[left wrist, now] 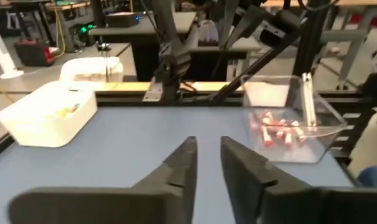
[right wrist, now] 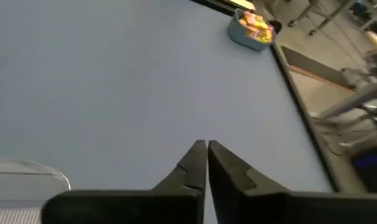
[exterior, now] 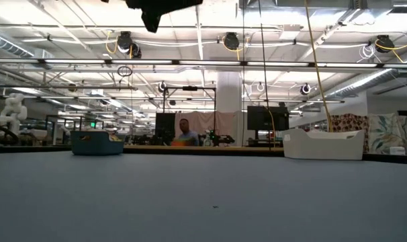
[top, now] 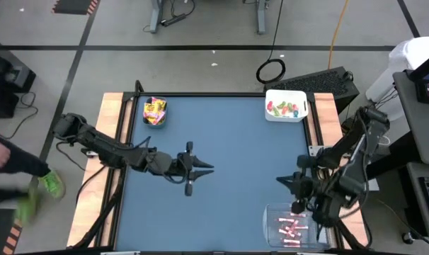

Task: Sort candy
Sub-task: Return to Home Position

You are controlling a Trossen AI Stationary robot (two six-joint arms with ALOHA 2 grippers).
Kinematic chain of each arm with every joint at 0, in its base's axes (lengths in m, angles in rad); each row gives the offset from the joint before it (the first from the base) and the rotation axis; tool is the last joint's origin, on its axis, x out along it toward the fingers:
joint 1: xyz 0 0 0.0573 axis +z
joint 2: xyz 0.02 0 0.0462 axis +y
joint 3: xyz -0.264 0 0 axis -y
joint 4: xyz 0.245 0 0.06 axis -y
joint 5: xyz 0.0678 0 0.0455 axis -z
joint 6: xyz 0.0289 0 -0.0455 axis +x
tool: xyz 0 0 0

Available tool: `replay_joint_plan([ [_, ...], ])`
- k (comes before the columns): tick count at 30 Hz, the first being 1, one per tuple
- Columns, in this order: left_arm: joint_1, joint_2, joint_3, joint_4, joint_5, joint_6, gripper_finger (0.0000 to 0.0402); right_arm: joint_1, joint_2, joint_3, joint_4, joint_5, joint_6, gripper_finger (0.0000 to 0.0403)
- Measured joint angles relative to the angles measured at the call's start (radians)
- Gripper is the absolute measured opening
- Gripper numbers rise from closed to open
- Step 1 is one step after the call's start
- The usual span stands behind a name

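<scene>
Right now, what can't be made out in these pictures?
Low view: the walls of the teal bin and white bin hide their contents.
High view: the right arm covers part of the clear bin; its pink sticks can't be counted.
Right wrist view: the clear bin is cut off at the edge.

Left end effector [left wrist: 208, 143] ajar — right [right wrist: 206, 145] shut.

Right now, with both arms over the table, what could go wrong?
The right arm hangs right by the clear bin of pink-white sticks at a corner of the table; swinging back, it might knock the bin off. The left gripper and right gripper point toward each other across the middle, so they could bump if both moved inward. A person is close to the left arm and could get hit.
</scene>
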Motion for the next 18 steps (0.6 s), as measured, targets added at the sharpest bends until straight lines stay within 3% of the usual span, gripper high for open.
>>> replay_joint_plan([
  [9,0.027,0.0,-0.071,-0.007,0.109,0.035,0.0009,-0.046,-0.358,-0.458,0.55,-0.051,-0.251,0.0004],
  [18,0.034,-0.004,-0.253,0.235,0.11,0.044,0.0004,-0.175,-0.564,-0.799,1.067,-0.166,-0.544,0.0001],
])
